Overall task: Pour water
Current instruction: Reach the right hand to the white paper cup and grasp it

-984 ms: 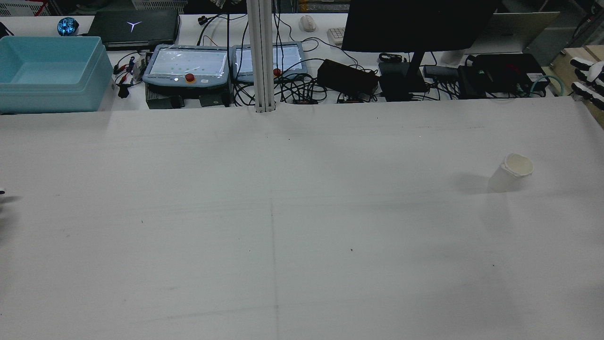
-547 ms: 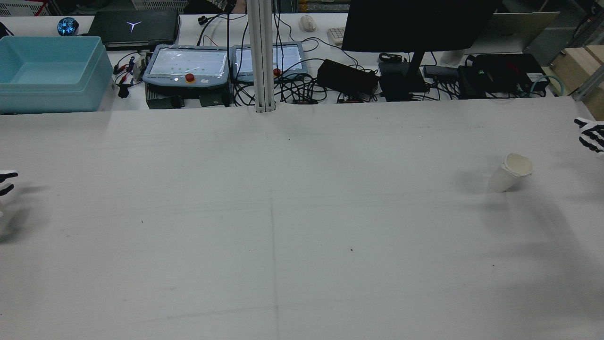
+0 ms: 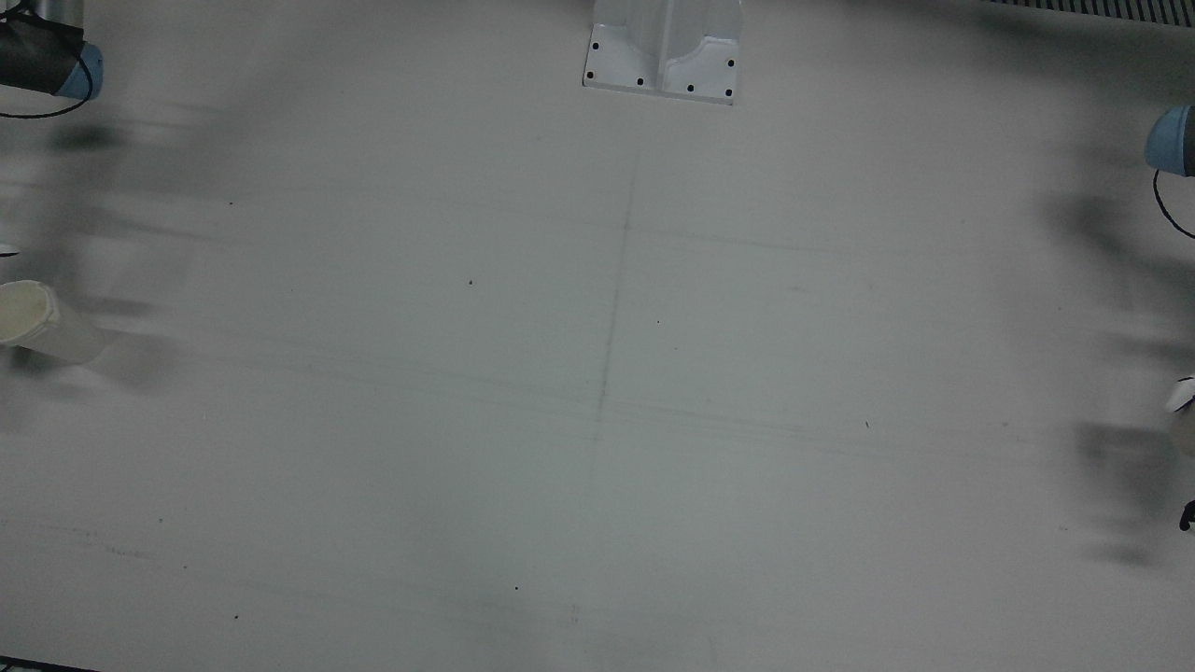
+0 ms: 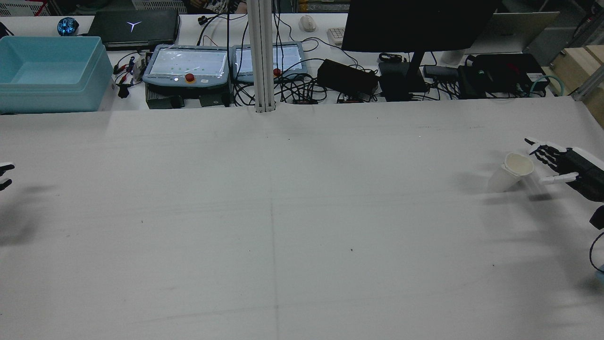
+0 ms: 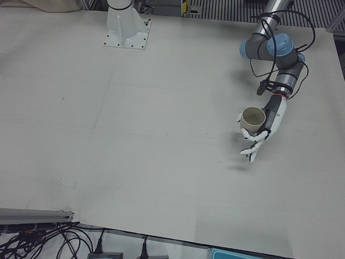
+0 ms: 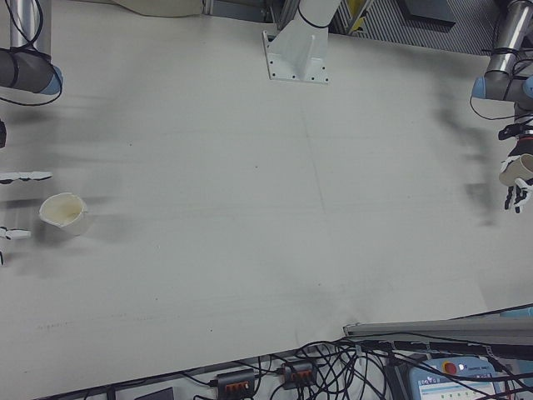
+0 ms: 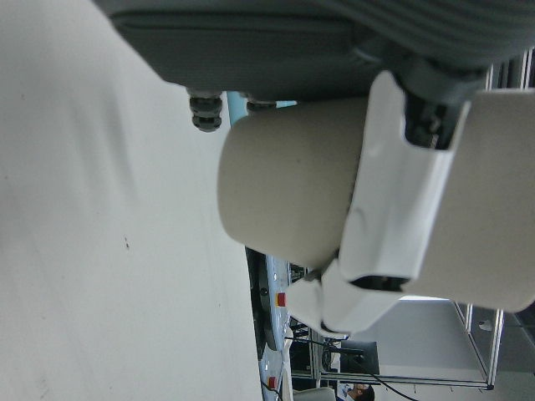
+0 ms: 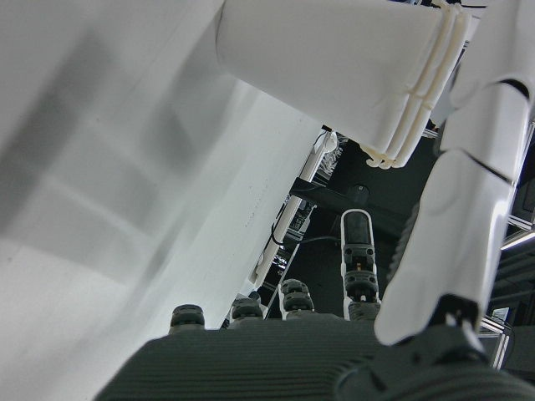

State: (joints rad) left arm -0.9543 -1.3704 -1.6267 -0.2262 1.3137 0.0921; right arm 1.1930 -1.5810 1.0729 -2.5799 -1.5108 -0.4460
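Rear view: right hand [image 4: 568, 165], fingers spread, just beside white paper cup [image 4: 512, 172] standing on bench [image 4: 283, 212].
Left-front view: left hand [image 5: 261, 129] clasps beige cup [image 5: 252, 118] aloft.
Judgement: paper cup light, crushable; grip mid-wall gently.

Cup [image 4: 512, 172] on table [image 4: 283, 212], just beside right hand [image 4: 566, 165].

A robotics lab. Behind the white table [image 4: 302, 212], two teach pendants [image 4: 188, 66] (each with a red stop button) lie amid tangled cables [image 4: 302, 92]; beyond them a laptop [image 4: 134, 28], a monitor [image 4: 415, 23], and a blue bin [image 4: 49, 73] at the left.
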